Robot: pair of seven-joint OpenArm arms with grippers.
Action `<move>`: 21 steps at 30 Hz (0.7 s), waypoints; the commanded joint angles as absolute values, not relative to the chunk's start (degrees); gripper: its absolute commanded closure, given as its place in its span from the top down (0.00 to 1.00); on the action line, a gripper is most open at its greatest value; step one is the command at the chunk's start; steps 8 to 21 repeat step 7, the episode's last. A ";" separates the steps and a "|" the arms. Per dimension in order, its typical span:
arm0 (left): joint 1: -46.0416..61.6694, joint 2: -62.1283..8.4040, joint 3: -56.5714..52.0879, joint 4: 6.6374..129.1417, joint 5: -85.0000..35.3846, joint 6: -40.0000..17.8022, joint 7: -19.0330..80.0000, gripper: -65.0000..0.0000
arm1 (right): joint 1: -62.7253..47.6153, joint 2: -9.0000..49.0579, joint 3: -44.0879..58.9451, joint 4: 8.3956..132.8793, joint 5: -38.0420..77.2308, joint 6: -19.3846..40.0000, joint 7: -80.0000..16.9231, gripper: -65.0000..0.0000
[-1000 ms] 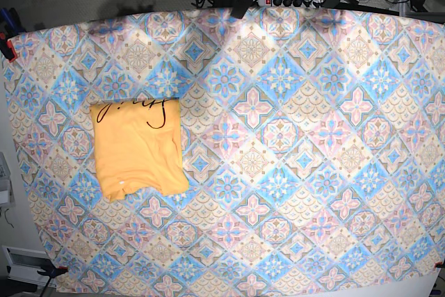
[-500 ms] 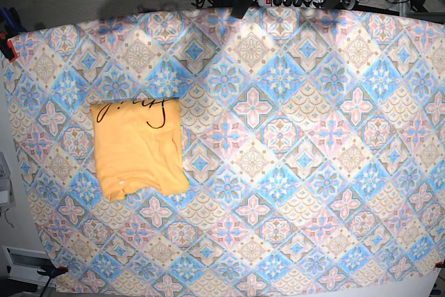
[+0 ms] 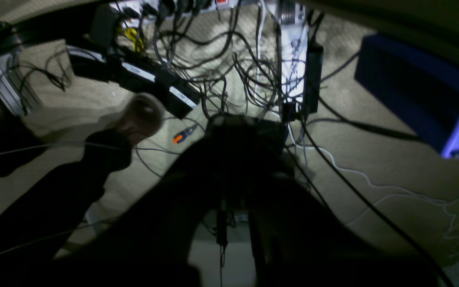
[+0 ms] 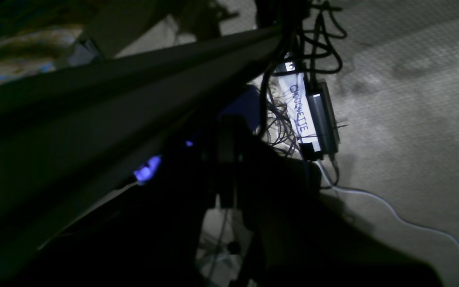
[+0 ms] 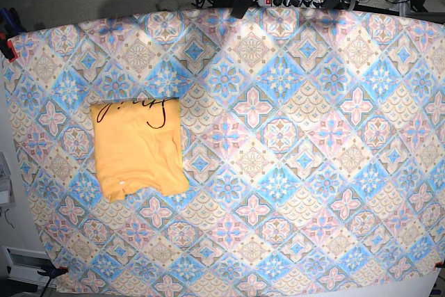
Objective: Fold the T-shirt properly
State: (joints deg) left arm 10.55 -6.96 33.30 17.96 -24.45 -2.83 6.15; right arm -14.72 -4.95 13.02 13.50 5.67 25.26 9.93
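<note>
A: Start with the left wrist view. What's there?

B: The left gripper (image 3: 229, 223) is a dark silhouette low in the middle, its jaws drawn together with nothing between them. Past it lies carpeted floor with a tangle of cables (image 3: 229, 67), a white power strip (image 3: 293, 59) above the gripper, and a small orange-handled screwdriver (image 3: 183, 134) just left of the gripper's tip. The T-shirt is not in this view.

A: And the right wrist view?

B: Very dark. The right gripper (image 4: 229, 191) is a black shape in the lower middle, also closed and empty. Just to its right, a white labelled strip (image 4: 299, 111) with hand lettering lies on the carpet, with a white cord (image 4: 393, 215) trailing off to the right. No shirt here either.

A: The base view, then?

B: The T-shirt (image 5: 139, 145) lies folded into a compact, roughly square packet on the patterned tablecloth (image 5: 292, 172), in its left half, near the left edge and well apart from the far edge where the arms are mounted. Dark script lettering runs along the shirt's far edge, and a small white tag (image 5: 122, 184) shows near its near-left corner. Only bits of the arms show at the top, beyond the cloth's far edge.
</note>
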 commanded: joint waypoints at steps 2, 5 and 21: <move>10.86 -7.16 33.36 18.15 -24.57 -2.95 6.11 0.00 | -13.93 -6.46 12.70 13.67 5.49 26.59 10.51 0.00; 10.86 -7.16 33.36 18.15 -24.57 -2.95 6.11 0.00 | -13.58 -6.64 12.70 13.85 5.41 26.59 10.51 0.00; 10.86 -7.16 33.19 18.15 -24.75 -2.95 6.11 0.00 | -12.26 -7.52 12.70 13.93 5.41 26.59 10.51 0.00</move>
